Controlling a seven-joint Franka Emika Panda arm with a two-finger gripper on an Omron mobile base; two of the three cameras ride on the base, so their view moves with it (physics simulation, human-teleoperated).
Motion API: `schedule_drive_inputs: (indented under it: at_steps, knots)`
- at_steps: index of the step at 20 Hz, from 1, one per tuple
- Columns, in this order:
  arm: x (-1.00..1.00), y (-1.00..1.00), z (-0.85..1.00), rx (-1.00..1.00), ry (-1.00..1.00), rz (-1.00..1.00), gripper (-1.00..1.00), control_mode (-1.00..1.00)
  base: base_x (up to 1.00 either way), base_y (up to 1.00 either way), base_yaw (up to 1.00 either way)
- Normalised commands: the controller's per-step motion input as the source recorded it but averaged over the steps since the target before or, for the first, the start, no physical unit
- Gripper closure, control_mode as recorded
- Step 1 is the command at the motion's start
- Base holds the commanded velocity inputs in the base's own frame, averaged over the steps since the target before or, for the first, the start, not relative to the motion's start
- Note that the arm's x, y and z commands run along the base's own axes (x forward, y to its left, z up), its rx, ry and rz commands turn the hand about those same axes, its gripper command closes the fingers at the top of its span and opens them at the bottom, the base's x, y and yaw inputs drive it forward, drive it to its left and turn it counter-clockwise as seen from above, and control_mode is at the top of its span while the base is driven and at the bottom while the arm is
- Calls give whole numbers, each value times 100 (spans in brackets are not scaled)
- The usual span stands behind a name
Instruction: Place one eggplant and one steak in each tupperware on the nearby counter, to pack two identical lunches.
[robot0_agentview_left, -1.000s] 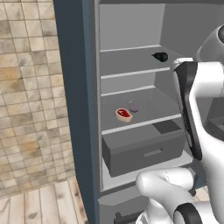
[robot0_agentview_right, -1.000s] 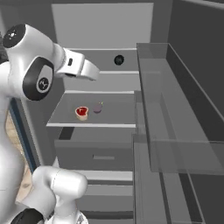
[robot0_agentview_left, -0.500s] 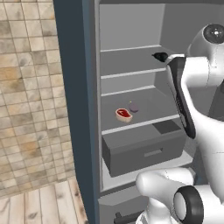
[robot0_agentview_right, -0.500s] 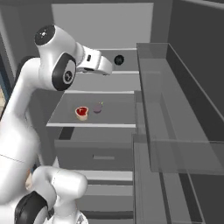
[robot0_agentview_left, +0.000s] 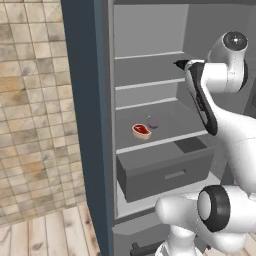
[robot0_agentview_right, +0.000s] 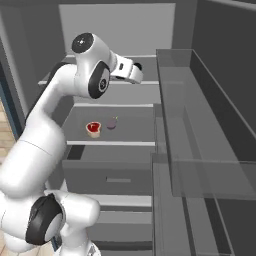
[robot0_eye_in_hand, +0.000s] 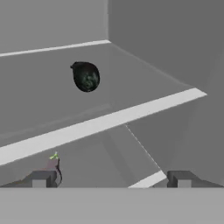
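Observation:
Inside an open fridge, a red steak (robot0_agentview_left: 141, 130) (robot0_agentview_right: 93, 128) lies on the middle shelf with a small purple eggplant (robot0_agentview_left: 153, 123) (robot0_agentview_right: 112, 123) (robot0_eye_in_hand: 52, 164) just beside it. A second, dark eggplant (robot0_eye_in_hand: 85, 76) (robot0_agentview_right: 137, 65) sits on the shelf above, toward the back. My gripper (robot0_eye_in_hand: 111, 179) is open and empty, raised to that upper shelf and pointing at the dark eggplant from a short distance, not touching it. The tupperware and the counter are out of view.
A closed grey drawer (robot0_agentview_left: 160, 172) sits below the middle shelf. The open fridge door with clear bins (robot0_agentview_right: 200, 150) stands close on the right. The fridge's blue-grey side wall (robot0_agentview_left: 85, 125) and a tiled wall (robot0_agentview_left: 30, 100) lie to the left.
The arm has swung up and forward, carrying the hand in to the upper shelf and closer to the dark eggplant. The jaws have stayed open; the food has not moved.

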Motion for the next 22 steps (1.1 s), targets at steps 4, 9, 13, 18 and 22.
schedule_drive_inputs:
  at_steps: [4,9,13,18,22]
  knots:
    - [68,0,0,7,0,0,-100,-100,0,0,0]
    - [52,-10,0,4,0,0,-100,-100,0,0,0]
    - [42,-27,0,0,0,0,-100,-100,0,0,0]
    - [43,-7,0,0,0,1,-100,-100,0,0,0]
    - [40,0,0,0,0,1,-100,-100,0,0,0]
